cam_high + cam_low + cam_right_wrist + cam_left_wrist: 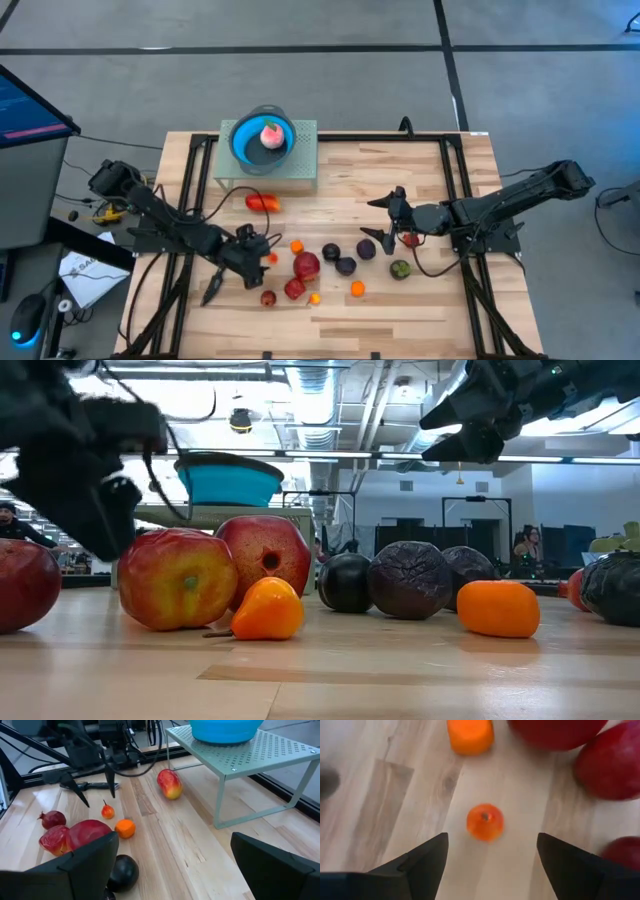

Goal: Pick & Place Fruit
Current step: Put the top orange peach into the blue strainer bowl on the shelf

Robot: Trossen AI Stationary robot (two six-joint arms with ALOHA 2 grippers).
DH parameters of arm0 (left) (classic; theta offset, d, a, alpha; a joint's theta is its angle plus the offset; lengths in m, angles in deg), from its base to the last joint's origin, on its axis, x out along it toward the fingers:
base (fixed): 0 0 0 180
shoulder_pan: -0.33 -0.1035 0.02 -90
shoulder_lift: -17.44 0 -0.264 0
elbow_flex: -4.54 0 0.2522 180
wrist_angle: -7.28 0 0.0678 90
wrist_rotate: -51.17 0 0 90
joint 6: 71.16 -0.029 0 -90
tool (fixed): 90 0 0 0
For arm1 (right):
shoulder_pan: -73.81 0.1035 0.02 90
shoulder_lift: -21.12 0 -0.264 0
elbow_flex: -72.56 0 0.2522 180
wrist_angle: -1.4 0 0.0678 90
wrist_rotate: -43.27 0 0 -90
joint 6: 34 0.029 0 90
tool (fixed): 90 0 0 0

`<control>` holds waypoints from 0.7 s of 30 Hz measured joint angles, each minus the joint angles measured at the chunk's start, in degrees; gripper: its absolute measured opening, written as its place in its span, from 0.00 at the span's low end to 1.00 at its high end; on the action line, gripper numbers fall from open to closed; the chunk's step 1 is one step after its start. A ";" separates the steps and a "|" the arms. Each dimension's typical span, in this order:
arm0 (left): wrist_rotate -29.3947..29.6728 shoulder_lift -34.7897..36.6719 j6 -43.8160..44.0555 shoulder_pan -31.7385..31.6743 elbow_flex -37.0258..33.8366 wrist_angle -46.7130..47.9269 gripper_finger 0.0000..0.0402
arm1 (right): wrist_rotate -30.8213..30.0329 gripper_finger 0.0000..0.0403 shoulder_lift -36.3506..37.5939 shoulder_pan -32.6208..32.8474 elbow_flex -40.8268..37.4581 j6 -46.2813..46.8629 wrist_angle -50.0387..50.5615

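Fruit [307,265] is lying scattered mid-table, with one pink piece [270,134] already sitting in the blue bowl [247,138] on the grey stand [304,160]. We're hovering the left gripper [490,851], fingers spread wide, over a small orange fruit [485,821]. The right gripper [172,865] is hanging open above the dark fruits.

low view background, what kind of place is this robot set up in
Most likely a lab or industrial workshop: exposed ceiling ducting with strip lights, dark metal frames farther back, and a person at another station. The high view adds a monitor beside the wooden table.
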 joint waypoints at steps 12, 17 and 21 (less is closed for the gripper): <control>6.64 -0.10 -0.04 -0.34 -8.12 -14.02 0.63 | 0.01 0.94 0.00 -0.02 0.00 -0.17 0.02; 5.95 -2.15 -1.84 -0.30 -8.27 -18.96 0.55 | 0.00 0.94 0.00 -0.02 0.00 -0.17 0.00; 5.59 -4.38 -2.73 -0.30 -8.26 -20.55 0.48 | 0.01 0.94 0.00 -0.04 0.00 -0.15 0.00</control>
